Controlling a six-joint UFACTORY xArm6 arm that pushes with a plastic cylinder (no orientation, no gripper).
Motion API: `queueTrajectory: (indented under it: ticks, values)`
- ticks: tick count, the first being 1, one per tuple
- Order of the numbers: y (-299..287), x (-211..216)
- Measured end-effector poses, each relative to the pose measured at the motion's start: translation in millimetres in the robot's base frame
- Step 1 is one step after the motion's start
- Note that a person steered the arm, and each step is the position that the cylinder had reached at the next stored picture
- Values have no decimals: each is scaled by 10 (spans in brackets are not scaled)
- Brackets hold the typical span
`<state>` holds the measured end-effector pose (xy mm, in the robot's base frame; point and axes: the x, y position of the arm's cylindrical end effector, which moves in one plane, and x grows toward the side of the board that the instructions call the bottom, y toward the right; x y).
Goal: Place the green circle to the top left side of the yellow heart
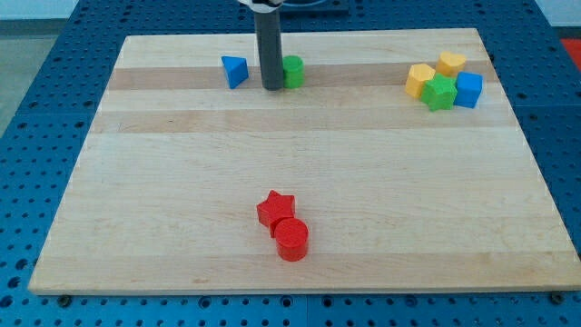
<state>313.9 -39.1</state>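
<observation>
**Board contents, one moment: rod beside the green circle**

Item 1, the board (300, 154): pale wood, lying on a blue perforated table (27, 182); eight small blocks on it in three groups.

Item 2, the rod (270, 45): dark, upright, coming down from the view's top edge; my tip (270, 87) stood on the board near the top, just left of the green circle and touching it or very nearly so, which could not be told; the arm carried no gripper, so there was nothing to open, close or grasp with.

Item 3, green circle (293, 71): near the view's top, a little left of centre; partly hidden on its left side by the rod; well apart from the cluster at the top right.

Item 4, blue triangle (234, 71): left of the rod, near it but apart; level with the green circle.

Item 5, top-right cluster: a yellow hexagon (419, 79) at its left; a yellow heart (451, 63) at the top; a green star (440, 93) at the lower middle, touching the hexagon; a blue cube (468, 89) at the right, against the star.

Item 6, lower centre pair: a red star (275, 208); a red cylinder (291, 240) just below and right of it, the two touching.
</observation>
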Motion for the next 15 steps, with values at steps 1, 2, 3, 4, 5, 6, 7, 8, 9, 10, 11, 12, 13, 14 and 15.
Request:
queueTrajectory:
  ticks: [1,2,3,4,5,6,7,8,9,10,11,12,13,14,15]
  values:
    - [358,-87]
    - [837,-239]
    - [878,-248]
    - [621,-248]
    - [211,-239]
    - [-50,-234]
    - [27,-523]
    - [27,-519]
    - [174,-515]
    - [436,-515]
    - [478,-515]
    - [728,-515]
    - [980,-515]
    - [981,-515]
    - [790,-519]
